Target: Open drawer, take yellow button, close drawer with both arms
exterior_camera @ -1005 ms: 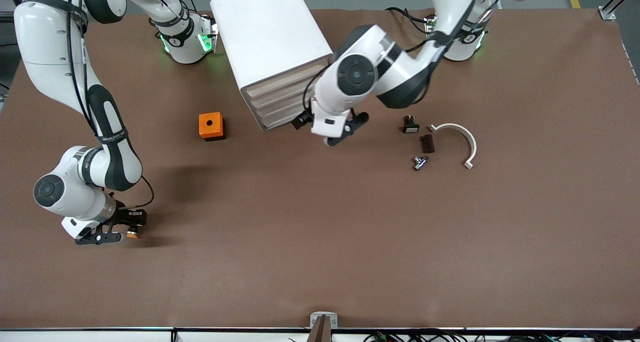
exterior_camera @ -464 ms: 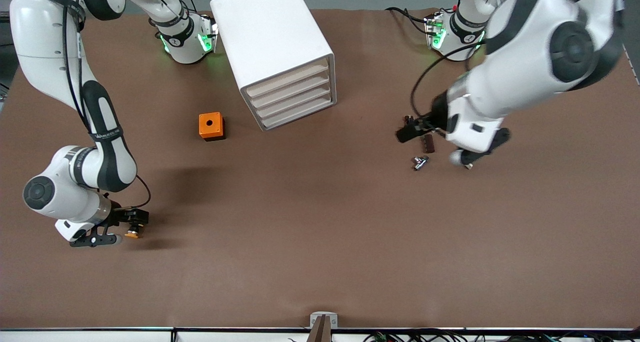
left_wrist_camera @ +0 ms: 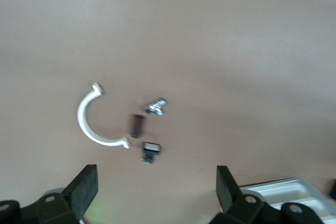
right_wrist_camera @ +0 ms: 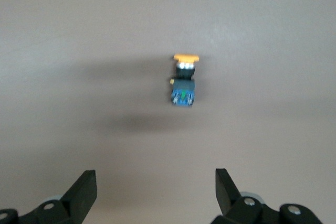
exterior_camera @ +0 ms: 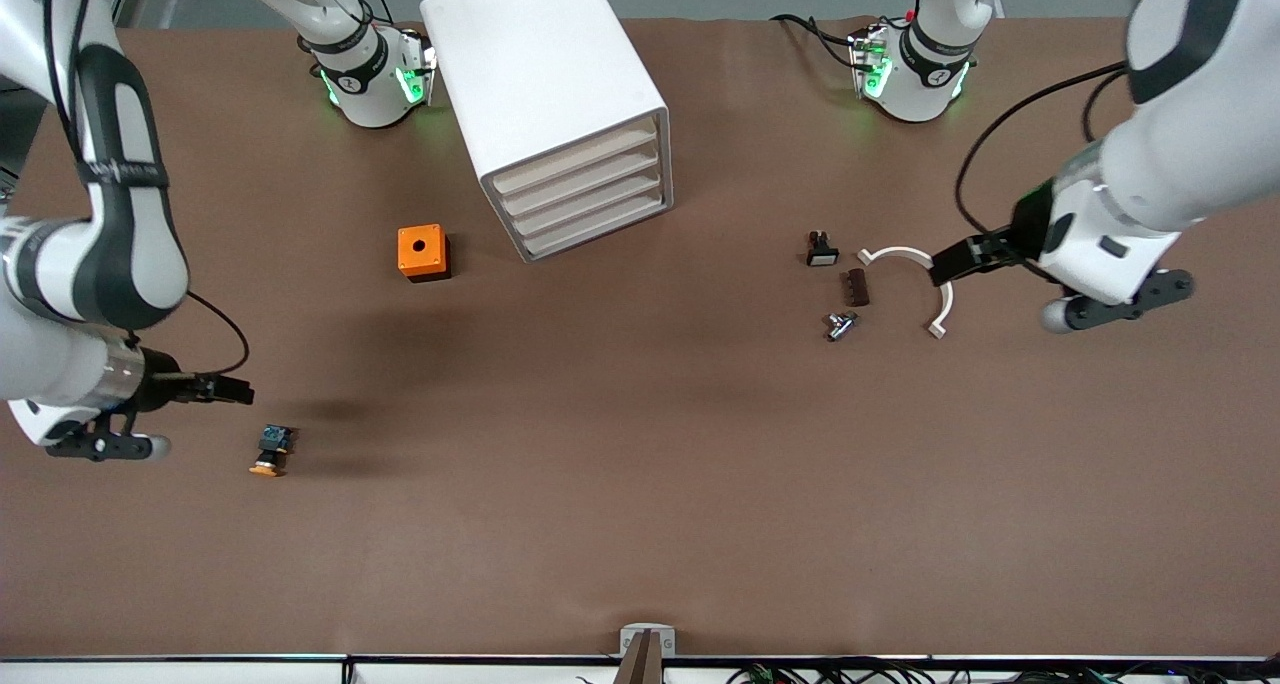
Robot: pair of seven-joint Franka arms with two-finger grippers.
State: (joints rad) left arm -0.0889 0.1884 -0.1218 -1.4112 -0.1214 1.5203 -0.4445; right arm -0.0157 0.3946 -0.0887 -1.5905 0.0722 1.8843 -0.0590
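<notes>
Front view shows the button [exterior_camera: 271, 450] lying free on the table near the right arm's end, the drawer [exterior_camera: 571, 162] shut, the right gripper [exterior_camera: 232, 392] wide open beside the button, and the left gripper [exterior_camera: 960, 260] wide open over the white arc [exterior_camera: 928, 274].

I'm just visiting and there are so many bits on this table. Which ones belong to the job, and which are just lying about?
Part of the job:
- top drawer, shut
- button, lying on the table
- left tool, open, over the white clip
- right tool, open, near the button

Lying about:
- orange box
- white clip
- black-and-white part
- brown block
- metal piece
</notes>
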